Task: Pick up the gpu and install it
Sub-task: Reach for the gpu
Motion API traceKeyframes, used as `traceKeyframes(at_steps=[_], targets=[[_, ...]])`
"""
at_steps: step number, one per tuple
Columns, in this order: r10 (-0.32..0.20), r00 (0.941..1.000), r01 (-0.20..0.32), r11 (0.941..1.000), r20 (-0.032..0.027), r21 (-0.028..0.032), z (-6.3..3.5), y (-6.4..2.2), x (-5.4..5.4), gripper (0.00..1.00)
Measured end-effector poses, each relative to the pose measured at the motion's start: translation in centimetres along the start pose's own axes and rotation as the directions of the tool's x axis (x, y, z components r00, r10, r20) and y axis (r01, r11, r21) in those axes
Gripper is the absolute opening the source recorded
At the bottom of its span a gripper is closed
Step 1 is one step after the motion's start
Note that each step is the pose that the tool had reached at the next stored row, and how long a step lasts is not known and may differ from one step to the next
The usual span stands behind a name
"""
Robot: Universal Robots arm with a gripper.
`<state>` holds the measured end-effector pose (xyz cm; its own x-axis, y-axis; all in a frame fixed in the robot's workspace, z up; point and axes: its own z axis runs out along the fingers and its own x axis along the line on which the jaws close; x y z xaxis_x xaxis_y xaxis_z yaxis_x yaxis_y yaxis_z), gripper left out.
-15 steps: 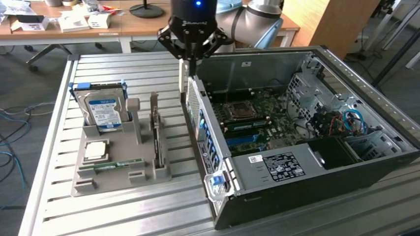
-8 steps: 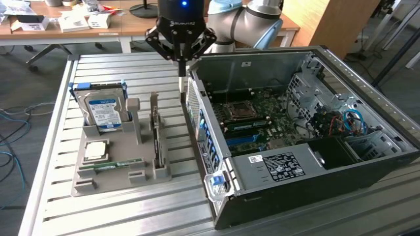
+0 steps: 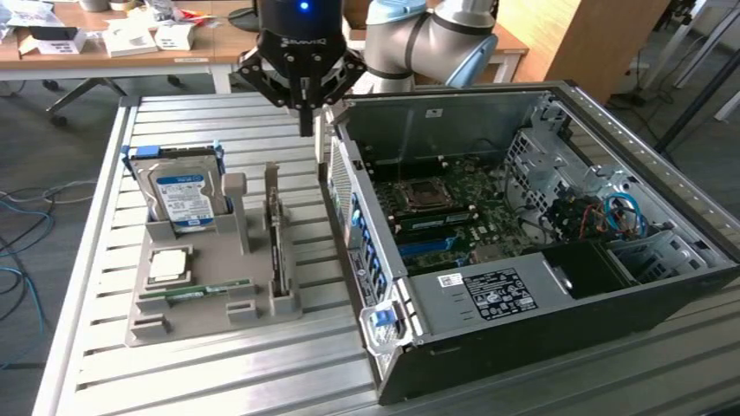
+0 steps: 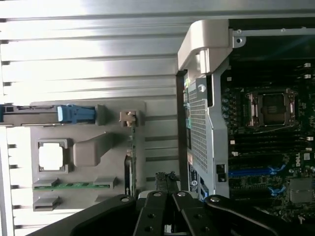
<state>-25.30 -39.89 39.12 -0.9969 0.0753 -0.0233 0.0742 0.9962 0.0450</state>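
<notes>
The gpu (image 3: 276, 232) stands on edge in a slot of the grey holder (image 3: 185, 322), a thin dark card with its silver bracket at the far end. In the wrist view the gpu (image 4: 129, 164) is a narrow edge-on strip. My gripper (image 3: 307, 123) hangs above the table beyond the card's far end, beside the back corner of the computer case (image 3: 509, 286). Its fingers (image 3: 305, 104) are shut with nothing between them. My gripper (image 4: 165, 183) also shows from the wrist, with black linkages around it.
The holder also carries a hard drive with a blue label (image 3: 185, 195), a CPU (image 3: 170, 264) and a green RAM stick (image 3: 199, 290). The open case shows its motherboard (image 3: 445, 208). The slatted metal table (image 3: 173, 121) extends around both; desks stand behind.
</notes>
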Motion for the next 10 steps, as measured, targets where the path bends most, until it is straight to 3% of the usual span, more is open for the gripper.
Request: traceKeyframes(at_steps=[10], targets=[[0.000,1.0000,0.000,1.0000,0.0000,0.0000,0.01,-0.16,2.1,0.11]])
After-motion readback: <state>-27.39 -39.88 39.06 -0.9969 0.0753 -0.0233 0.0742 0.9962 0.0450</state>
